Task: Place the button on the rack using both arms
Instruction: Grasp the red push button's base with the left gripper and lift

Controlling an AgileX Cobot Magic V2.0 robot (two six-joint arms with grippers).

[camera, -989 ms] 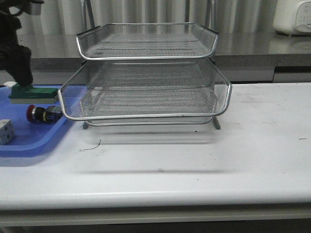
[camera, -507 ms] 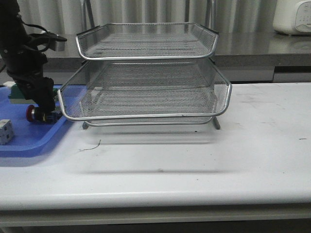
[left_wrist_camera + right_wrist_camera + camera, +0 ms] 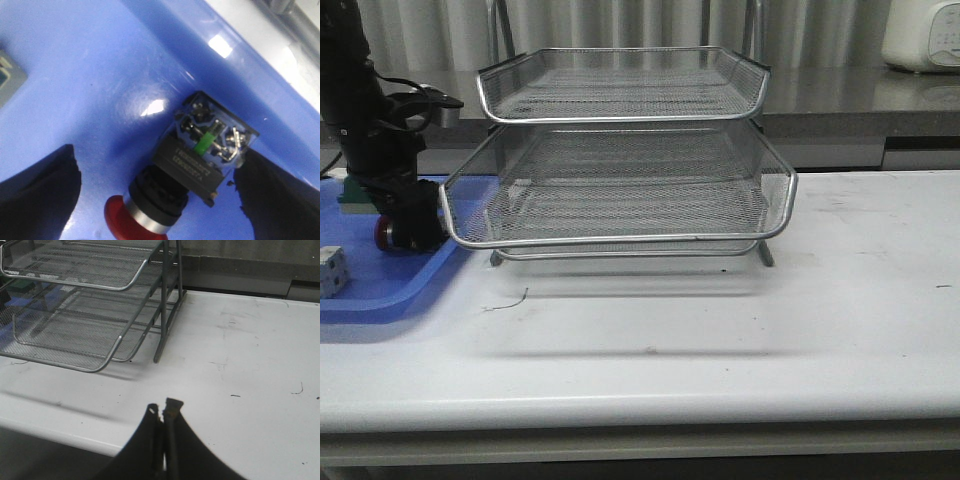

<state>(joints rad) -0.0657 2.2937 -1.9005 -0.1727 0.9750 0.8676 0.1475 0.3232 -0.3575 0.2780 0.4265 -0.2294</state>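
Right gripper [image 3: 164,412]: fingers pressed together with nothing between them, over the bare white desk [image 3: 740,330] beside the rack's right legs.
White cube [image 3: 330,270]: on the blue tray [image 3: 380,290], near its front edge at the left — apart from everything else.
Button [image 3: 190,170]: lying on its side on the tray floor, close to the tray's right wall, just left of the rack's lower tier.
Button axis: long axis flat along the tray floor — in the front view the red mushroom head [image 3: 382,233] points left, the terminal end toward the rack.
Left gripper [image 3: 160,190]: spread wide around the button, one finger [image 3: 35,185] off each side, not touching it.
Green block [image 3: 353,190]: behind the left arm, toward the tray's back edge.
Rack [image 3: 620,170]: silver wire mesh, near the desk's back edge, lower tier slid forward.
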